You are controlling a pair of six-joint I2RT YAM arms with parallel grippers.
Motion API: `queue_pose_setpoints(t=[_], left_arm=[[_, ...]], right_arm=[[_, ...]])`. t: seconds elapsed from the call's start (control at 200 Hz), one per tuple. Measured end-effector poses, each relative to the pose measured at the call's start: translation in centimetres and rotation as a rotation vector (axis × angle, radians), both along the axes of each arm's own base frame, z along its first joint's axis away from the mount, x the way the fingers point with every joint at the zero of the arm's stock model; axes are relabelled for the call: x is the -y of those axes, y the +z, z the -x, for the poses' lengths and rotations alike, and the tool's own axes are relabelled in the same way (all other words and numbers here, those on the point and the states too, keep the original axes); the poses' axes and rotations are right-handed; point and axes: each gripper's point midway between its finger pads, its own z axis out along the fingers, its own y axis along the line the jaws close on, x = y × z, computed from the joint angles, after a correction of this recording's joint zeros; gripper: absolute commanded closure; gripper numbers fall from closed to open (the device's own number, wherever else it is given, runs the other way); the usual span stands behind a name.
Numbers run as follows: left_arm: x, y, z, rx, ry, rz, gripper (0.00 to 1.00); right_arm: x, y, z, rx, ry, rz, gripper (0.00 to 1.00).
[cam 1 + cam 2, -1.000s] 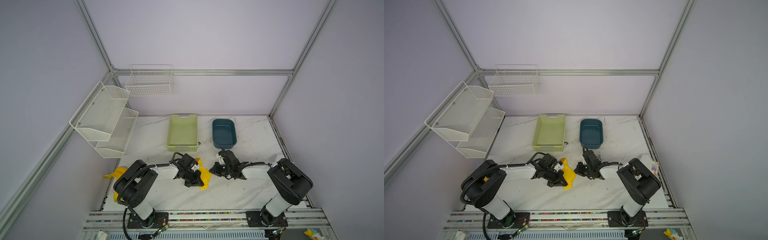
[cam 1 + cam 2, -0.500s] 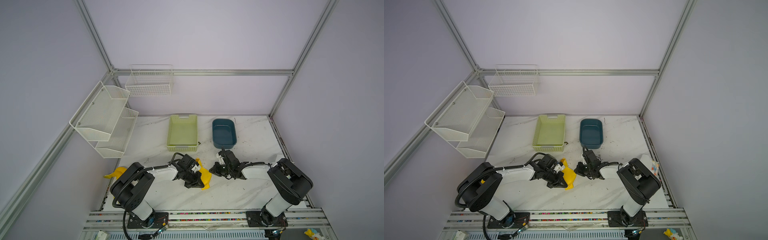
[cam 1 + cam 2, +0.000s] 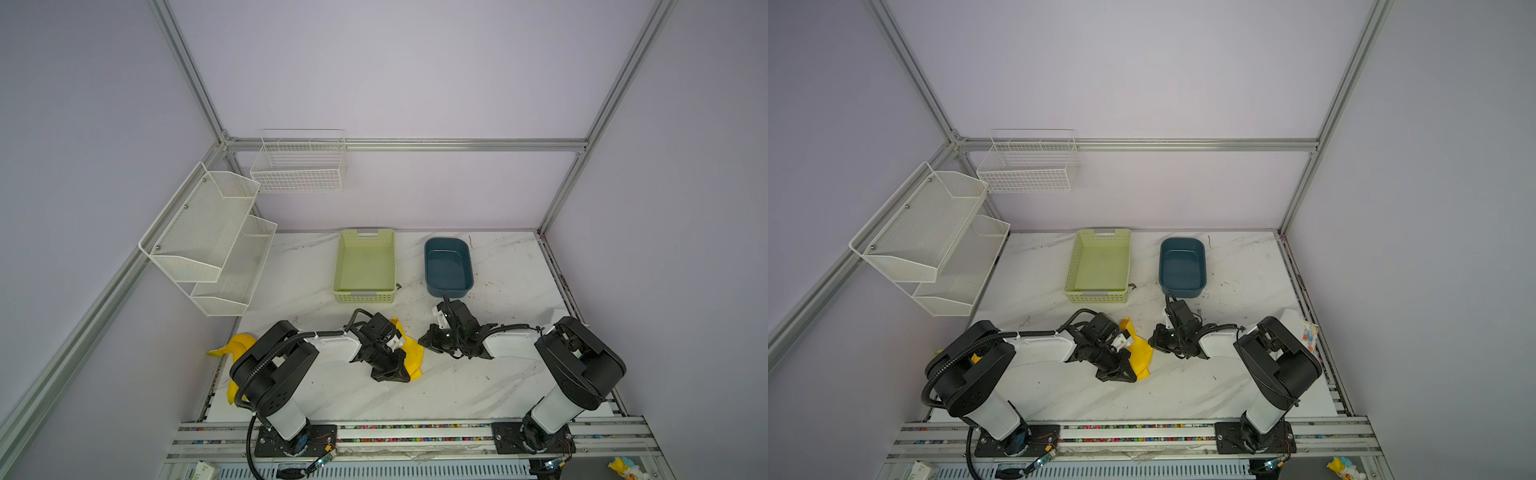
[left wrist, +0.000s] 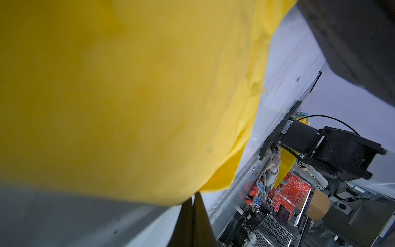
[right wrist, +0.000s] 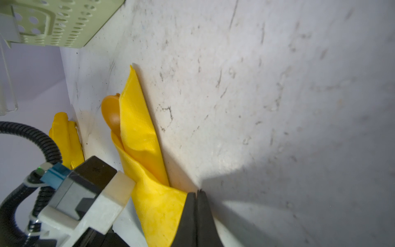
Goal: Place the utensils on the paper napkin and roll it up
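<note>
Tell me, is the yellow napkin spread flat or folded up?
Folded up. In the right wrist view the paper napkin wraps over itself around an orange spoon, whose bowl pokes out.

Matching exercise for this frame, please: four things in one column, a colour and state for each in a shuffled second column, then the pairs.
Things
1. paper napkin
2. spoon
3. perforated basket
4. wire basket

Colour and state
a. white, hung up
b. orange, bowl poking out of a fold
c. pale green, standing empty
d. yellow, folded over itself

Pairs: 1-d, 2-b, 3-c, 4-a
</note>
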Motion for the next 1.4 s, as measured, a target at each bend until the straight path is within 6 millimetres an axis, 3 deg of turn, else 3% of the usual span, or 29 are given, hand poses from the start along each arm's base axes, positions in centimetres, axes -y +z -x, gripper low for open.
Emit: queue_pose_setpoints(t=[0.235, 0.375, 0.525, 1.14, 1.4], left_arm=[[-1.2, 1.6, -0.4, 0.062, 0.019, -0.066, 0.99], [-0.5, 4.0, -1.9, 0.132, 0.031, -0.047, 0.99], [0.0, 4.9, -2.5, 0.152, 0.032, -0.037, 0.99], [1.1, 0.6, 0.0, 0.064, -0.055, -0.121, 1.0], [1.5, 0.3, 0.1, 0.055, -0.065, -0.11, 1.0]], right_arm=[[0.6, 0.0, 0.6, -0.007, -0.02, -0.014, 0.98], [1.2, -0.2, 1.4, -0.023, -0.051, -0.038, 0.99], [1.8, -0.2, 2.2, -0.04, -0.084, -0.06, 0.99], [2.0, 0.3, 2.1, -0.034, -0.108, -0.074, 0.99], [2.0, 0.2, 2.1, -0.031, -0.111, -0.072, 0.99]])
